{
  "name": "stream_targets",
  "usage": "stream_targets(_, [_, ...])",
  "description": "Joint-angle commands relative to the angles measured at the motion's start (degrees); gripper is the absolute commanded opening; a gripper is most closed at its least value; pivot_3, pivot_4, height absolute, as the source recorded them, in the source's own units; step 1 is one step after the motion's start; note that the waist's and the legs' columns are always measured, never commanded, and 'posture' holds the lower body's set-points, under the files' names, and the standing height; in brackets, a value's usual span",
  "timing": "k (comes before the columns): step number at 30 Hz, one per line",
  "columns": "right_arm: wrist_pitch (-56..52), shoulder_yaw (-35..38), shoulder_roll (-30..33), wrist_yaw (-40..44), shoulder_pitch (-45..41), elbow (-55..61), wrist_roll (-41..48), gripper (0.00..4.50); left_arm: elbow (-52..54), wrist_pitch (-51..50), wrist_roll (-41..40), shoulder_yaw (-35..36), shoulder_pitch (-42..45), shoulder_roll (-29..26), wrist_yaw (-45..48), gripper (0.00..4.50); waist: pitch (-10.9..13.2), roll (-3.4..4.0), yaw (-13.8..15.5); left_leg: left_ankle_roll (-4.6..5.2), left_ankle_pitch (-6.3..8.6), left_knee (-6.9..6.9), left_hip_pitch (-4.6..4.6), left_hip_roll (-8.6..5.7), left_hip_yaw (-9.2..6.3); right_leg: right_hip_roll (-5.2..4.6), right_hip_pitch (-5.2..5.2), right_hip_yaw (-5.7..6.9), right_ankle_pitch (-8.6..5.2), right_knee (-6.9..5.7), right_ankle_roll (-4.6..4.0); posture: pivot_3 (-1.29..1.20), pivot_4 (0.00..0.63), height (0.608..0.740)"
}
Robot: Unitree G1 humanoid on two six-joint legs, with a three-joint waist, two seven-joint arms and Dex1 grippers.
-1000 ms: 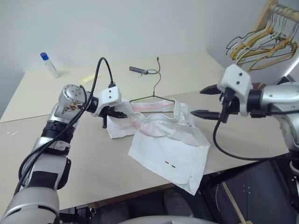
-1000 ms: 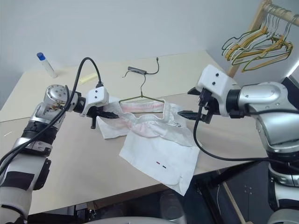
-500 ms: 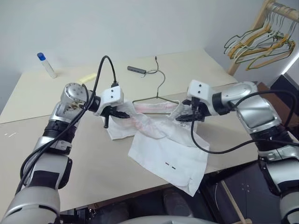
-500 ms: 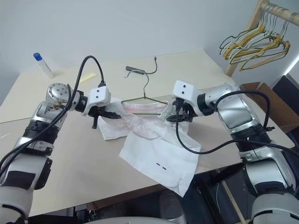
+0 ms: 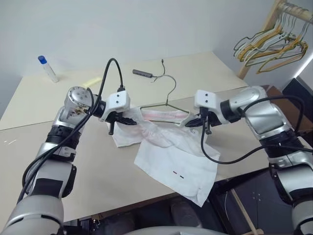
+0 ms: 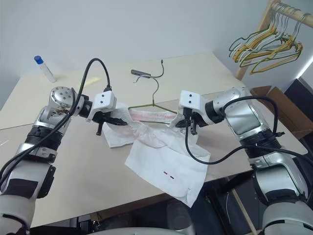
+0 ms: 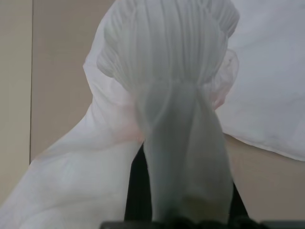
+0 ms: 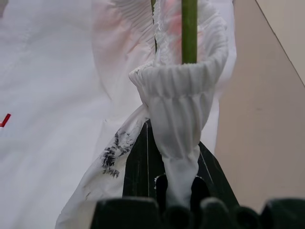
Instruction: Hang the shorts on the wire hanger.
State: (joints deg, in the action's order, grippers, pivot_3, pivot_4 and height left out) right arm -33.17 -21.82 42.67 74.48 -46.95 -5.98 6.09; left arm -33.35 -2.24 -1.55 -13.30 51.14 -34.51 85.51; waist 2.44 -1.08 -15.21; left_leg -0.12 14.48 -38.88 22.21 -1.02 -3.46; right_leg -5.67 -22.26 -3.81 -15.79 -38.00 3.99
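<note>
The shorts [image 5: 168, 147] lie on the counter [image 5: 98, 166], with the hanger [image 5: 164, 100] in the waistband. Left fingers [image 5: 128, 120] and right fingers [image 5: 191, 124] each pinch a waistband end.

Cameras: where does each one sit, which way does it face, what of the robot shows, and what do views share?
Left eye, right eye: head stereo pair, looking forward and down at the table; both arms, left gripper, right gripper.
Left wrist: looks along its gripper at bunched shorts; black fingers behind cloth.
Right wrist: looks along its gripper at pinched waistband, wire hanger; black fingers.
Shared: all show the shorts.
</note>
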Motion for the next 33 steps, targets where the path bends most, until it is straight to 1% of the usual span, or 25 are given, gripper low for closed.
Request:
stream_targets(1, [-4.32,4.29,1.77,0.47,0.89,4.05,3.42,0.00,-0.21,1.02,-4.68,3.27,3.18,0.73,2.31,1.41,0.00,0.00,-0.07,0.00,0.00,0.00,0.00,-0.01,0.00,-0.03,0.00,0.00,0.00,0.01,0.00,-0.25,0.000,0.740])
stream_targets(4, [-8.40,7.09,3.71,0.05,3.76,6.85,6.09,0.00,-2.55,1.90,-5.01,4.64,4.74,0.83,0.49,2.34,0.00,0.00,-0.13,0.00,0.00,0.00,0.00,-0.02,0.00,-0.05,0.00,0.00,0.00,0.01,0.00,-0.25,0.000,0.740])
stream_targets(8, [-14.95,12.42,6.32,-2.47,9.50,11.86,10.26,0.00,-7.14,3.50,-5.84,7.14,7.38,0.24,-1.52,3.61,0.00,0.00,-0.13,0.00,0.00,0.00,0.00,-0.02,-0.02,-0.04,0.01,0.03,0.00,0.01,0.00,-0.26,0.000,0.740])
stream_targets(11, [-19.78,17.61,7.83,-5.60,15.10,16.37,13.33,0.00,-10.42,6.88,-4.44,8.72,9.12,-0.20,-6.61,4.48,0.00,0.00,-0.12,0.00,0.00,0.01,-0.01,-0.01,-0.03,-0.05,0.01,0.02,0.00,0.01,0.00,-0.27,0.000,0.740])
stream_targets(14, [-25.41,24.08,7.93,-10.30,21.31,21.03,16.29,0.00,-14.92,7.65,-4.10,10.98,12.18,-0.18,-13.27,4.48,0.00,-0.01,-0.09,0.00,0.00,0.01,0.00,-0.01,-0.03,-0.05,0.02,0.02,0.00,0.01,0.00,-0.28,0.000,0.740])
stream_targets(17, [-32.42,31.73,6.60,-16.63,26.91,25.54,18.76,0.00,-12.95,3.16,-9.30,15.34,13.72,1.13,-15.30,4.48,-0.01,-0.01,0.02,0.00,0.00,0.00,0.03,-0.01,-0.03,-0.06,0.01,0.02,-0.01,0.01,0.01,-0.28,0.000,0.740])
stream_targets(19, [-38.63,37.58,4.99,-21.72,29.47,28.68,19.62,0.00,-5.95,-4.75,-14.95,18.47,12.64,2.80,-16.03,4.48,-0.01,-0.01,0.03,0.00,0.00,0.01,0.04,0.00,-0.05,-0.12,0.01,0.02,-0.03,0.00,0.05,-0.30,0.000,0.740])
stream_targets(21, [-46.03,44.06,2.89,-26.70,30.82,31.16,19.44,0.00,5.10,-13.96,-21.61,20.78,9.51,4.84,-17.65,4.48,-0.01,-0.01,0.03,0.00,0.00,0.00,0.08,-0.02,-0.05,-0.22,0.01,0.02,-0.05,0.01,0.09,-0.31,0.000,0.740])
stream_targets(25, [-57.56,53.81,-0.23,-33.37,30.28,35.29,18.46,0.00,22.39,-26.82,-31.83,23.71,4.31,8.25,-23.95,4.48,-0.06,0.06,-0.09,0.00,0.00,-0.01,0.08,-0.09,-0.04,-0.41,0.02,-0.03,-0.09,-0.06,0.16,-0.33,0.000,0.740])
stream_targets(29, [-59.33,59.72,-0.61,-39.76,29.79,34.18,19.40,0.00,31.79,-34.28,-39.29,25.88,1.96,10.54,-29.54,4.48,-0.11,0.11,-0.77,0.00,0.00,-0.03,0.05,-0.08,-0.04,-0.37,0.04,-0.05,-0.09,-0.08,0.16,-0.35,0.000,0.740])
stream_targets(33, [-59.33,61.79,1.75,-45.58,27.29,29.81,21.17,0.00,34.87,-36.97,-42.69,26.06,1.73,10.43,-31.39,4.48,-0.39,0.54,-2.07,0.01,0.00,-0.02,-0.01,-0.13,0.06,-0.36,0.14,-0.09,-0.10,-0.02,0.17,-0.35,0.000,0.740])
